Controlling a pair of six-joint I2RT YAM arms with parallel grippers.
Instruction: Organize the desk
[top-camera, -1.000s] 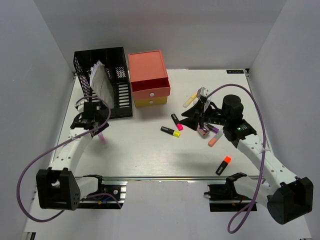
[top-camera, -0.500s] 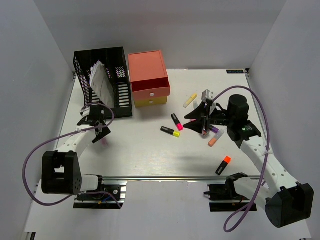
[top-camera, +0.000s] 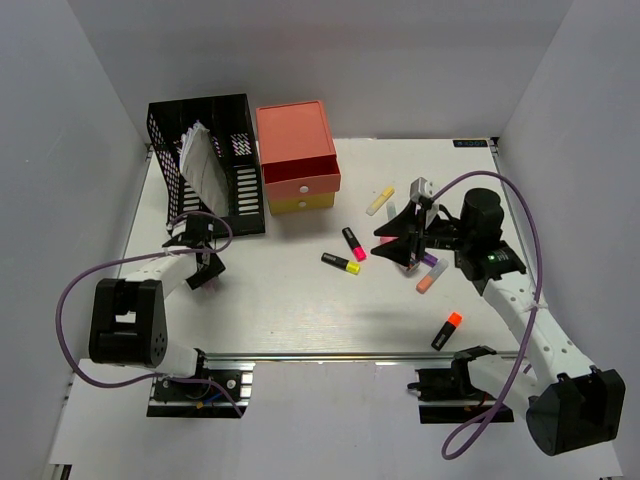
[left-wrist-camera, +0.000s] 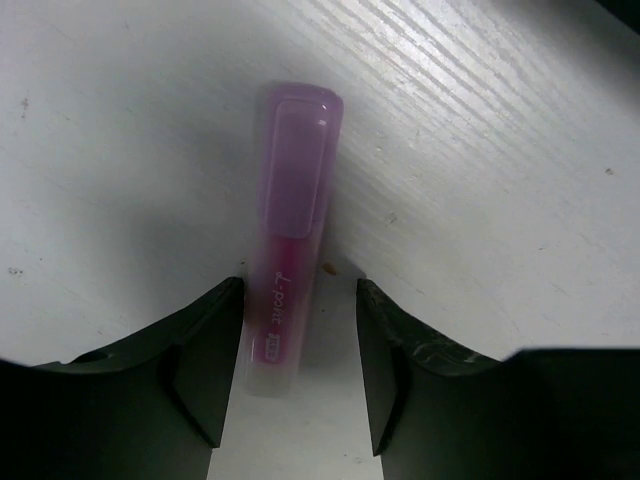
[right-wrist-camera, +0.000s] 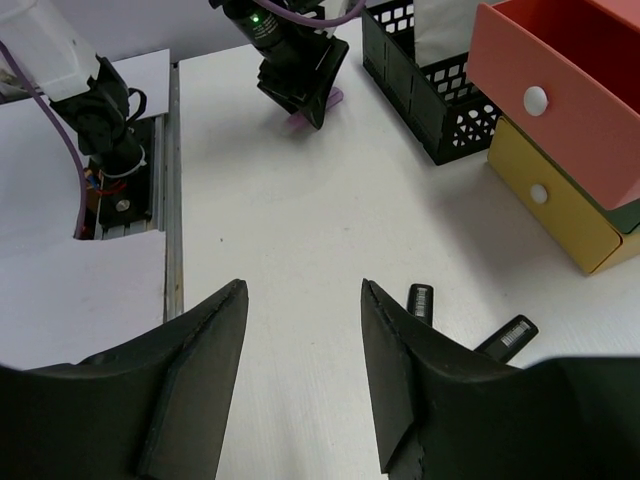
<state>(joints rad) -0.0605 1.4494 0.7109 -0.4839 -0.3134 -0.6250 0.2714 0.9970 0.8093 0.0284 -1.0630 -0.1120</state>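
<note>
Left gripper (left-wrist-camera: 300, 300) open astride translucent pink highlighter (left-wrist-camera: 293, 210) on grainy white desk (left-wrist-camera: 480, 150); right gripper (right-wrist-camera: 303, 300) wide.

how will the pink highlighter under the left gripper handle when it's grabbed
Probably stiff: the pink highlighter looks like hard plastic. Its flattish sides likely resist rolling. The glossy cap may slip in the left gripper.
</note>
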